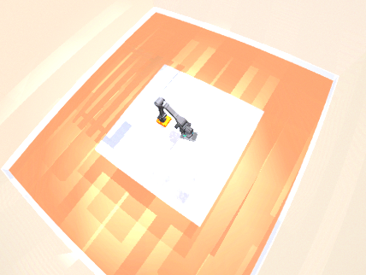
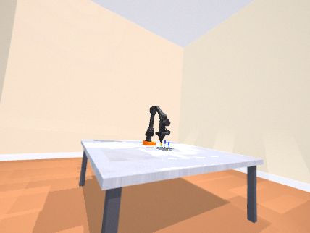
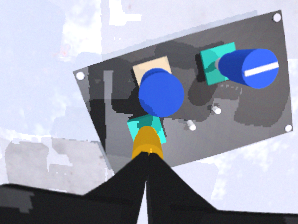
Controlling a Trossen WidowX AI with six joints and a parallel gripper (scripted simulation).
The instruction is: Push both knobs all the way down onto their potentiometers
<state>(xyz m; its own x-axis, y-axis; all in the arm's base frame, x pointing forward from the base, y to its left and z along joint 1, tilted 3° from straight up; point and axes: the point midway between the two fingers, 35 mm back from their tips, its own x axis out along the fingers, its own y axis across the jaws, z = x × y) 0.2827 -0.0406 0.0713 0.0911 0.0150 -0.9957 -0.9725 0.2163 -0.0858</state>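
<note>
Blue, yellow and teal on dark grey
Knob (image 3: 259, 68) blue with a white stripe — its potentiometer (image 3: 211, 75) teal; another knob (image 3: 161, 95) plain blue over beige; a third (image 3: 147, 142) yellow.

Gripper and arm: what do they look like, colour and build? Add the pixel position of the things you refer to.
The gripper (image 2: 161, 140) (image 3: 147, 159) is black, with two fingers tapering to narrow tips. The jointed arm (image 1: 173, 112) (image 2: 151, 121) is dark grey to black, on an orange base (image 1: 158, 122) (image 2: 149, 143). I can make out no cables or markings.
</note>
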